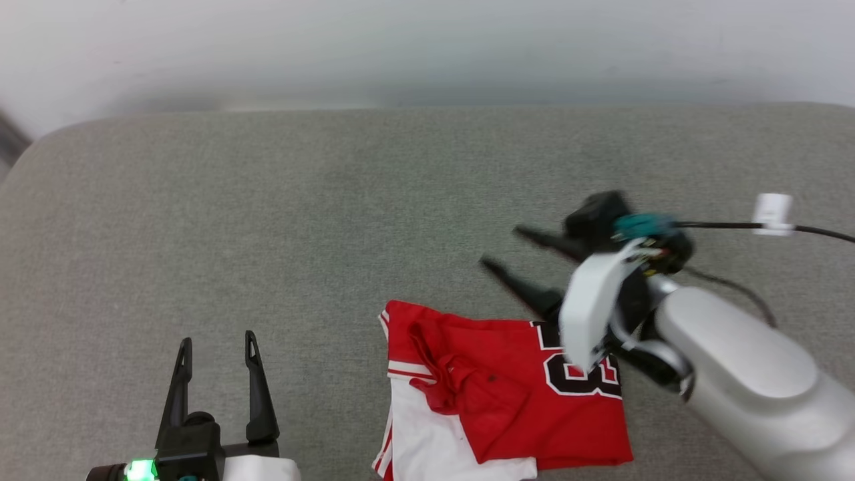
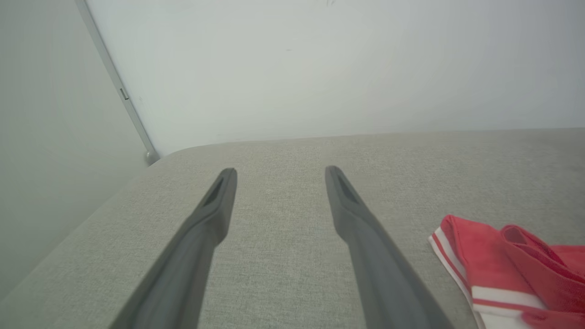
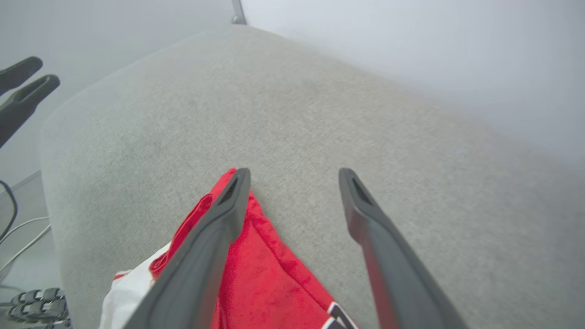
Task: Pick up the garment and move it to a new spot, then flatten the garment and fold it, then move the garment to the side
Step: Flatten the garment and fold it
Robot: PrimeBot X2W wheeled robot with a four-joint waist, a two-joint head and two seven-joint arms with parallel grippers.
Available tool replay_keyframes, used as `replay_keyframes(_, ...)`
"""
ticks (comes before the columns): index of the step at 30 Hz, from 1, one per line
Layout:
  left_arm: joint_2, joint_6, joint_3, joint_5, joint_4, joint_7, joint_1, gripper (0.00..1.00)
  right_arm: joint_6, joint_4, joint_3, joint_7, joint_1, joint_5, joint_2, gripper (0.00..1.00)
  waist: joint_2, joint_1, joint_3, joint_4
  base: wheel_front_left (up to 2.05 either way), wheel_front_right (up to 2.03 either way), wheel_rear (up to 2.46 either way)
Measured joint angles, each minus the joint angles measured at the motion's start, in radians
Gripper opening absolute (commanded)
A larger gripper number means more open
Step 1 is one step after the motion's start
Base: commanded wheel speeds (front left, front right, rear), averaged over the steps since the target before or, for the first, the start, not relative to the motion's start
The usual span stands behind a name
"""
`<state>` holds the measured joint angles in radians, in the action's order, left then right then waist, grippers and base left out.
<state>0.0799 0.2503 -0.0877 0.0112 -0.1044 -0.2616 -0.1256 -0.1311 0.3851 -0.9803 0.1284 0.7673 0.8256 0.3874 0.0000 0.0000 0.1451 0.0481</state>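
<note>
Garment [image 1: 514,401] on grey cushion [image 1: 267,220], right hand [image 1: 501,247] fingers-apart at its far edge

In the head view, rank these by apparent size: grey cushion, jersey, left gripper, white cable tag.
Largest to smallest:
1. grey cushion
2. jersey
3. left gripper
4. white cable tag
The left gripper sits nearer the camera, so it looks oversized.

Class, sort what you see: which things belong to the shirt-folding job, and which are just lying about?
Job: red jersey shirt with white sleeves and black numerals; left gripper, dark fingers open; right gripper, dark fingers open; grey fabric work surface.
Lying about: grey ribbed cable bundle on the floor; pale wall.
</note>
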Motion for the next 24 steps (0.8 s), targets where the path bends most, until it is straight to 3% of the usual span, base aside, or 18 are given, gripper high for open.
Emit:
replay_keyframes(3,0.0,-0.003,0.002,0.0,-0.001,0.0,-0.009,1.0,0.0,0.022,0.102,-0.137,-0.02,-0.079,0.026,1.0,0.0,0.0,-0.017,-0.017,0.0,0.0,0.0)
replay_keyframes(9,0.001,-0.007,0.01,0.001,-0.002,0.0,-0.021,1.0,0.0,0.079,0.344,-0.357,-0.149,-0.279,0.01,1.0,0.0,0.0,-0.045,-0.045,0.0,0.0,0.0)
replay_keyframes(14,0.0,-0.01,0.015,0.002,-0.006,0.0,-0.031,1.0,0.0,0.043,0.589,-0.388,-0.296,-0.45,-0.051,1.0,0.0,0.0,-0.058,-0.059,0.0,0.0,0.0)
replay_keyframes(19,0.0,-0.014,0.018,0.002,-0.006,0.0,-0.036,1.0,0.0,-0.145,0.823,-0.392,-0.469,-0.591,-0.151,1.0,0.0,0.0,-0.067,-0.067,0.0,0.0,0.0)
replay_keyframes(24,-0.001,-0.022,0.02,0.002,-0.001,0.0,-0.05,1.0,0.0,-0.299,0.941,-0.392,-0.633,-0.676,-0.223,1.0,0.0,0.0,-0.08,-0.062,0.0,0.0,0.0)
